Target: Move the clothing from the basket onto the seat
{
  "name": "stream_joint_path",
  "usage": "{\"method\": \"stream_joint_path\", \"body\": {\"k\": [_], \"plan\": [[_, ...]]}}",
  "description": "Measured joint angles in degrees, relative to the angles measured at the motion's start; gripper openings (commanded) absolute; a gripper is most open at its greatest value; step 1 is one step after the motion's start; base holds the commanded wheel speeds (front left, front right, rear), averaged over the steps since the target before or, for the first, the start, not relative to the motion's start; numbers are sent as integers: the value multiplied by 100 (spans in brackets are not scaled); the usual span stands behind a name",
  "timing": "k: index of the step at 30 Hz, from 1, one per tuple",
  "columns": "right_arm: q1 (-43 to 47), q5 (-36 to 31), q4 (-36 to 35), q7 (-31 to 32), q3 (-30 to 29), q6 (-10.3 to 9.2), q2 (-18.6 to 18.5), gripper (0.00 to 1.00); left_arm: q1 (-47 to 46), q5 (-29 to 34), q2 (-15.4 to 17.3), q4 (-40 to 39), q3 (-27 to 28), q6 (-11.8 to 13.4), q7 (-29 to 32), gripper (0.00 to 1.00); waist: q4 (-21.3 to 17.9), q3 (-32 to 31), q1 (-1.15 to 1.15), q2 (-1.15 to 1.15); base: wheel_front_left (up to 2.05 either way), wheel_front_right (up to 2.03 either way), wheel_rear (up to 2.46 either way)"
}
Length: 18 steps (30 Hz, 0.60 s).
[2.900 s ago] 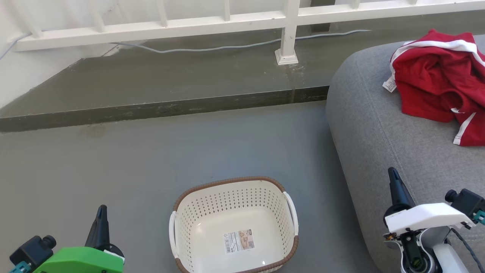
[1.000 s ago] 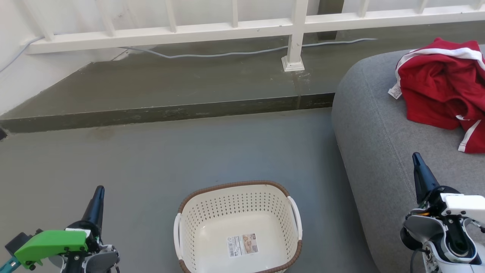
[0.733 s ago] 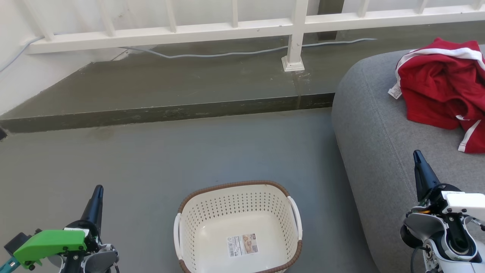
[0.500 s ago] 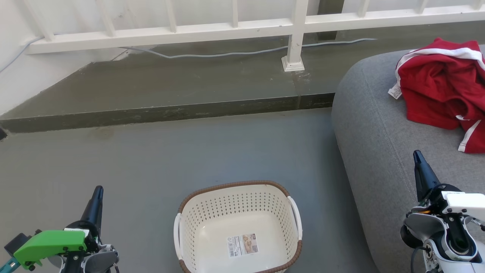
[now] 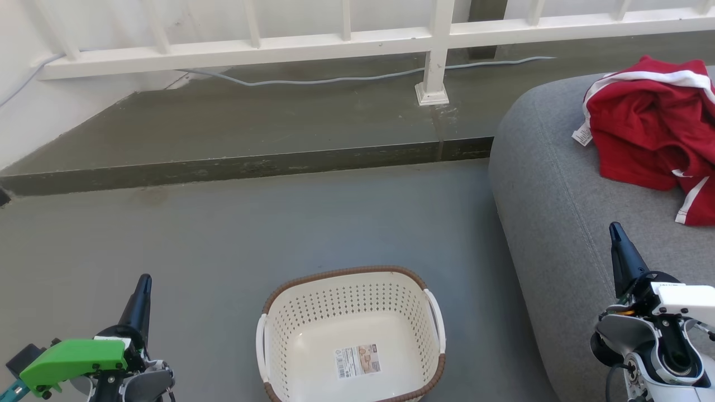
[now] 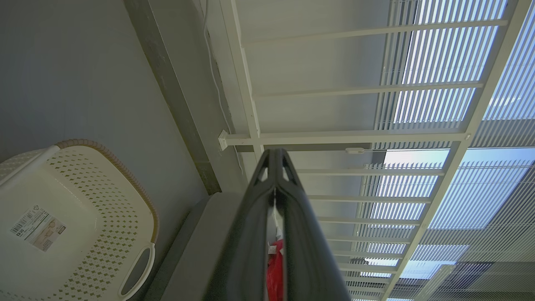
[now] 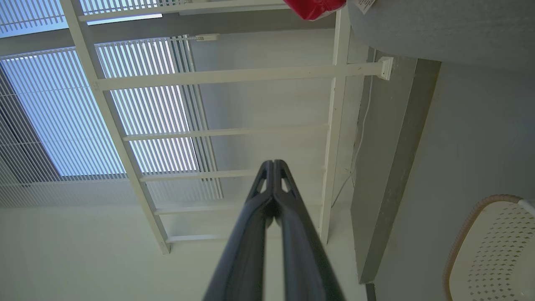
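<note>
The basket [image 5: 351, 335] is empty; the clothing [image 5: 642, 134] lies on the seat [image 5: 547, 190]. The left gripper [image 5: 145, 279] and right gripper [image 5: 614, 229] have fingers together, holding nothing. The task looks finished; no move is needed.
</note>
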Motion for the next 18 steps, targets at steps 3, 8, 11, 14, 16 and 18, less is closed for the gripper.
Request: {"method": "stream_joint_path", "body": {"k": [3,8,11,14,16,18], "plan": [[0,0,3,0,-2,0,0,0,-1,0,-1,5,2,0,0,0,0,0,0,0,0,0,0],[0,0,5,0,-4,0,0,0,-2,0,-2,11,4,0,1,0,0,0,0,0,0,0,0],[0,0,10,0,-5,0,0,0,-2,0,-2,13,7,-1,1,0,0,-1,0,0,0,0,0],[0,0,16,0,-8,0,0,0,-3,0,-3,15,8,-1,1,0,0,-1,0,0,0,0,0],[0,0,22,0,-12,0,0,0,-3,0,-3,18,10,-2,1,0,0,-1,0,0,0,0,0],[0,0,23,0,-14,0,0,0,-3,0,-3,19,11,-38,1,0,0,-1,0,0,0,0,0]]}}
